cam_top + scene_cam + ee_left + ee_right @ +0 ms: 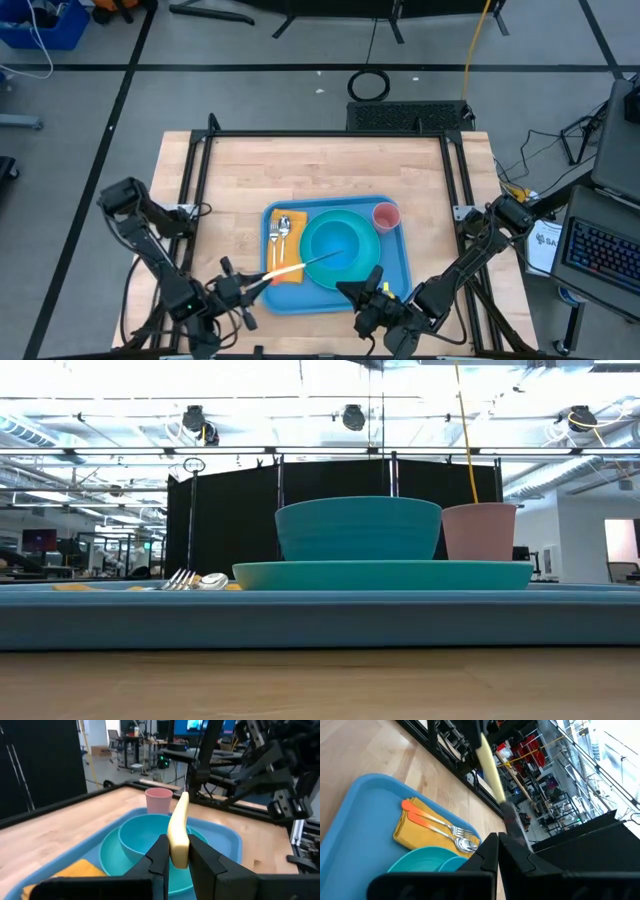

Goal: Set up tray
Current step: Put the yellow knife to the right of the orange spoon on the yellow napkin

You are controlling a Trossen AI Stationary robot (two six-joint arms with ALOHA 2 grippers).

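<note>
The blue tray (400, 275) lies on the table's near middle and also shows in the low view (300, 620). On it are a teal plate (368, 232) with a teal bowl (335, 245), a pink cup (386, 215) at the far right corner, and a yellow napkin (290, 250) with a fork and spoon (283, 228) at the left. My left gripper (262, 281) is shut on a knife (300, 267) with a cream handle, at the tray's near left. My right gripper (348, 289) is shut and empty over the tray's near edge, close to the blade's tip. My left gripper pinches the knife's cream handle at its near end (178, 854) between its two fingers. The fingers come from the table's near left and lie along the knife. The knife sticks out ahead of them, lifted clear, its blade (322, 260) over the plate and bowl.
Black frame rails (455, 170) run along the table's left, right and far sides. Bare wood (320, 170) lies beyond the tray. A keyboard and cables (600, 250) are off the table to the right.
</note>
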